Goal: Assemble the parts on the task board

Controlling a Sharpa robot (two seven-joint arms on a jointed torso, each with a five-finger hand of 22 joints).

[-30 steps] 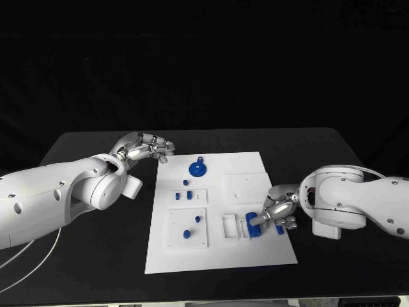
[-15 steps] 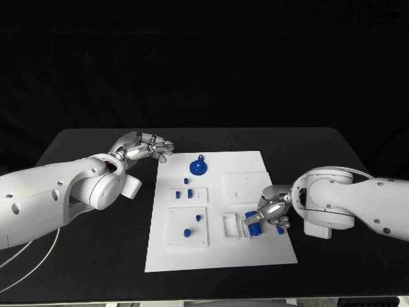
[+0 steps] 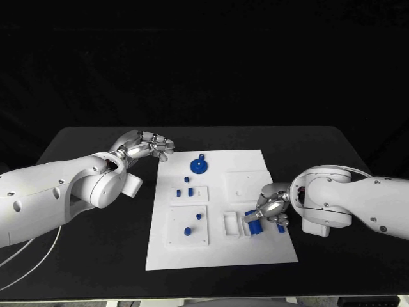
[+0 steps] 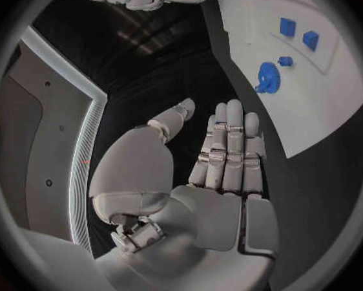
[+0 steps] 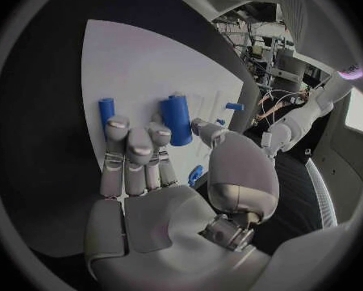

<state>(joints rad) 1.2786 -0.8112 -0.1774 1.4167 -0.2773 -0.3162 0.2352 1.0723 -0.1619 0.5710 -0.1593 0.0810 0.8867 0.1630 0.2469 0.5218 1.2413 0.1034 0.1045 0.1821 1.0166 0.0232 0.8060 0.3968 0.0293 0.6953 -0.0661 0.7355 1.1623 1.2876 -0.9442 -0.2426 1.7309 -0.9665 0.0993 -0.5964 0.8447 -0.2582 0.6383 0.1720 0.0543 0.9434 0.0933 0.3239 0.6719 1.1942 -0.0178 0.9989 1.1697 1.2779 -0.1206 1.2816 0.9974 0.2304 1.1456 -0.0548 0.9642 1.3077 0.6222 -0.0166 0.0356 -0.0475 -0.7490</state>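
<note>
The white task board (image 3: pixel 225 252) lies in the middle of the black table. On its right side a blue cylinder (image 3: pixel 252 222) sits next to a white slot (image 3: pixel 231 225). My right hand (image 3: pixel 271 209) is over it. In the right wrist view the blue cylinder (image 5: pixel 176 119) lies between the fingertips (image 5: pixel 159 134) and the thumb, which touch its sides. A shorter blue peg (image 5: pixel 106 107) lies beside it on the board (image 5: pixel 133 58). My left hand (image 3: pixel 147 148) hovers off the board's far left corner, fingers half curled and holding nothing (image 4: pixel 228 149).
A blue gear-like part (image 3: pixel 198 168) lies near the board's far edge, also visible as the gear (image 4: pixel 268 77). Small blue pieces stand in the left panels (image 3: pixel 185 192) (image 3: pixel 192 225). Bare black table surrounds the board.
My right hand has moved a little left and farther over the board, and its fingers have stayed as far open as before. My left hand has stayed still.
</note>
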